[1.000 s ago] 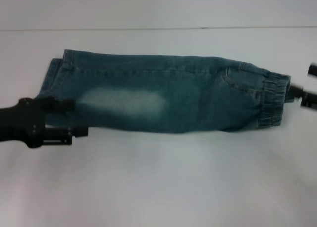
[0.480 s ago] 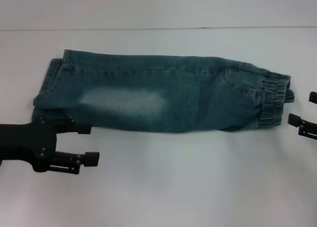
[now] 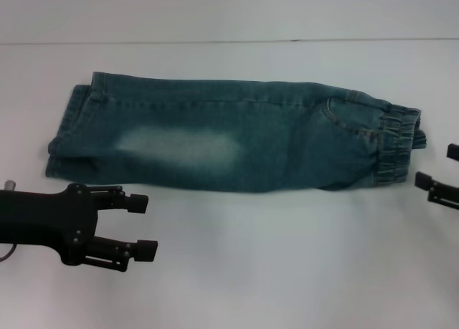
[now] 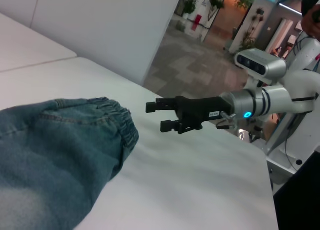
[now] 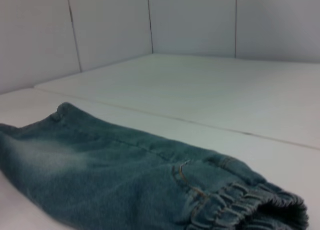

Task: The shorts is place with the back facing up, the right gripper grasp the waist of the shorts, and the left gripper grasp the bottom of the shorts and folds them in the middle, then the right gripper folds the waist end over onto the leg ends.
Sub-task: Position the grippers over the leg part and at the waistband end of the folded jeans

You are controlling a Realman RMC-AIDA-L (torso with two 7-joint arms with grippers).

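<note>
You are looking down at a white surface [image 3: 237,272] with the shorts [image 3: 229,139] lying flat across it, already doubled lengthwise into one long strip. The strip's long axis is running side to side in front of you. The hems [image 3: 68,139] are lying at your left end and the ruffled waist [image 3: 396,146] at your right end.

Your left end effector [image 3: 140,225] is hovering over bare surface nearer you than the strip, just clear of the hem end, fingers spread apart and pointing to your right, gripping nothing. Your right end effector [image 3: 439,170] is sitting at the right edge of the head view, just beside the waist but not touching it. The left wrist view is showing its two fingers spread, holding nothing, pointing at the waist.

The lengthwise fold is looking done, so the remaining fold probably belongs to the right arm. It is the nearer one: the waist is lying just to its left, and the hems lie along the strip beyond.
</note>
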